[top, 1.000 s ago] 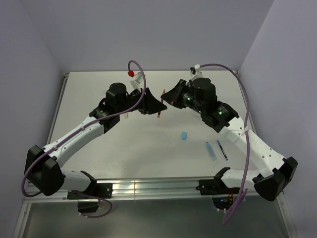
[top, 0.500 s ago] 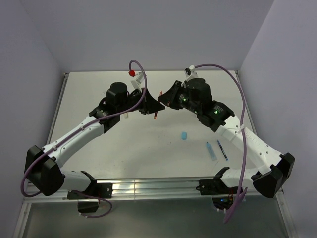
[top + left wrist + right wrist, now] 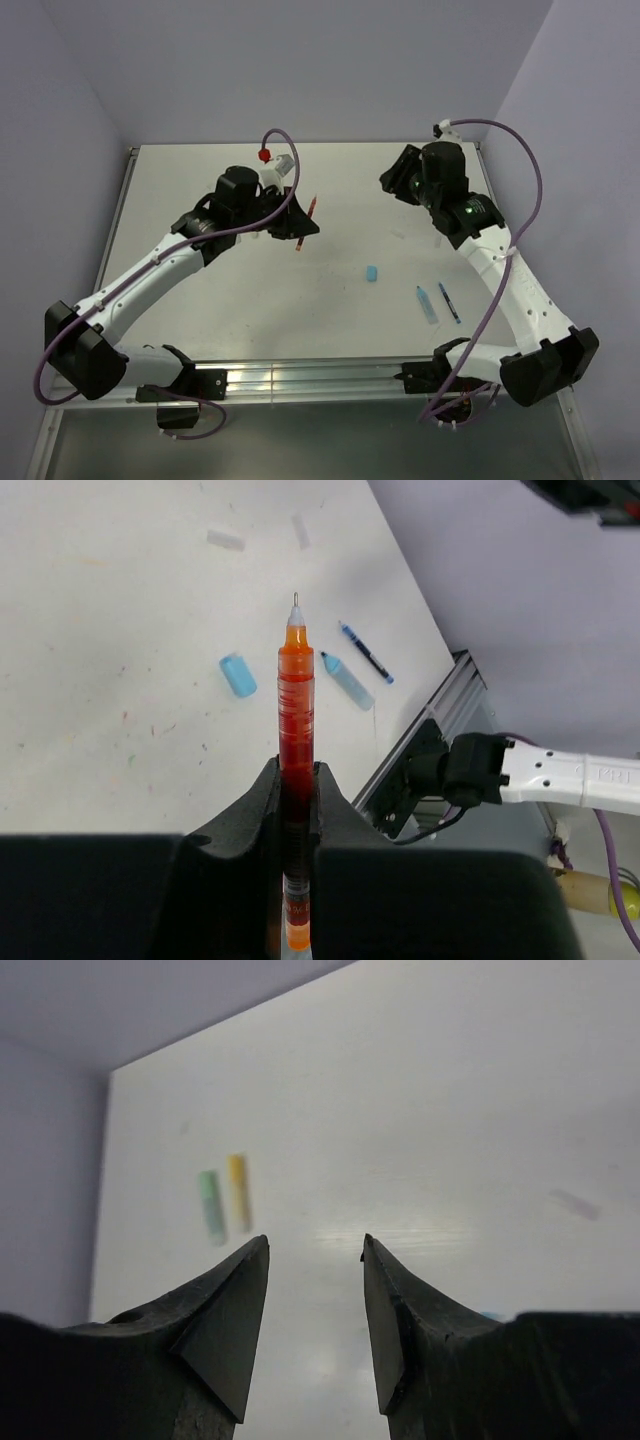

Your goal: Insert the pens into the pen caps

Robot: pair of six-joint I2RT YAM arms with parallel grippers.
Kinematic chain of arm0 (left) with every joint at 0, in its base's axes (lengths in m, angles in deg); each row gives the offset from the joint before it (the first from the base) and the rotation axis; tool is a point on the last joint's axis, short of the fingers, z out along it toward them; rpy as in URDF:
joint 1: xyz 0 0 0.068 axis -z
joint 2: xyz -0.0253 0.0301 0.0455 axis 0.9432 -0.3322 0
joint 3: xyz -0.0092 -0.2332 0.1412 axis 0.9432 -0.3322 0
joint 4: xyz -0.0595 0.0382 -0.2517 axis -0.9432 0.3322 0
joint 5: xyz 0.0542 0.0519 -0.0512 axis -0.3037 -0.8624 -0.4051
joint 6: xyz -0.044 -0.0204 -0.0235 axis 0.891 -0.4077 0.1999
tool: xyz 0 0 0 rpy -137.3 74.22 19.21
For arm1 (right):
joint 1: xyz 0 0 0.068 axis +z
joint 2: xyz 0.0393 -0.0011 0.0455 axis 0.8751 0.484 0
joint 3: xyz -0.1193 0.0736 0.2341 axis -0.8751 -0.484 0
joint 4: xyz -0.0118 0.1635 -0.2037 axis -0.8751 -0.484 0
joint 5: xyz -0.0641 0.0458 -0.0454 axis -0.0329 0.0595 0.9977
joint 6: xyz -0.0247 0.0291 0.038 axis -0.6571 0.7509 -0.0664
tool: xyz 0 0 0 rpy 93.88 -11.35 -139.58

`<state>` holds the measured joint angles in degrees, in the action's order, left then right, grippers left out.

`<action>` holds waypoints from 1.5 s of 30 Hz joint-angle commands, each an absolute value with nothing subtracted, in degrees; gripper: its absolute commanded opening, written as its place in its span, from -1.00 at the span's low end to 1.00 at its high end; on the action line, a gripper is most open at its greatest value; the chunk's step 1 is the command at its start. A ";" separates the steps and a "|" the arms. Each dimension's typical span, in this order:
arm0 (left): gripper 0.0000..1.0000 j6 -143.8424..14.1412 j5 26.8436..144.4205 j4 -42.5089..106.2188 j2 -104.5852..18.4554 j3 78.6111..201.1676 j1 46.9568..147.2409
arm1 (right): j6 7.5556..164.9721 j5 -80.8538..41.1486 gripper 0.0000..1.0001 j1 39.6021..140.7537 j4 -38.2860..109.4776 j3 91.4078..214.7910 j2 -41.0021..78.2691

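Nearest the arm bases, the stubby light blue plastic marker [image 3: 427, 304] and the thin dark blue pen [image 3: 449, 303] lay side by side on the white desk [image 3: 250, 290]. The short light blue plastic cap [image 3: 371, 272] sat a bit farther in, apart from both. Past that, the left claw [image 3: 297, 780] was clamped on the thin red-orange translucent pen [image 3: 297, 710], held off the desk with the tip end sticking out free. The right claw [image 3: 315, 1250] was farther back, jaws apart, holding nothing. A blurred green piece [image 3: 211, 1207] and yellow piece [image 3: 238, 1192] lay beyond it; pen or cap, could not tell. Judged: the pens were light, stiff, smooth plastic, likely to pivot in a pinch. Best held mid-barrel, leaving the end clear for a cap. No brand or writing was readable.
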<state>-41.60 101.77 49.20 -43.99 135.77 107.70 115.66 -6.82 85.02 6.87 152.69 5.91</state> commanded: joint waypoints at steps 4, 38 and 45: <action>-0.99 -48.30 101.28 54.87 -36.22 135.85 107.43 | 103.80 -8.17 0.00 75.91 3.32 147.09 11.10; -0.99 -48.83 105.32 50.66 -32.52 127.05 102.77 | 102.21 0.62 -0.32 56.48 4.90 145.14 37.22; -0.99 -48.66 106.11 50.31 -33.31 126.96 101.89 | 102.04 -0.52 -0.34 55.43 5.78 145.93 39.86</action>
<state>-48.29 104.55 53.12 -33.13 127.07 102.43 101.56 -0.51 56.30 3.70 143.11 39.44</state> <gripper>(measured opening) 0.123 0.335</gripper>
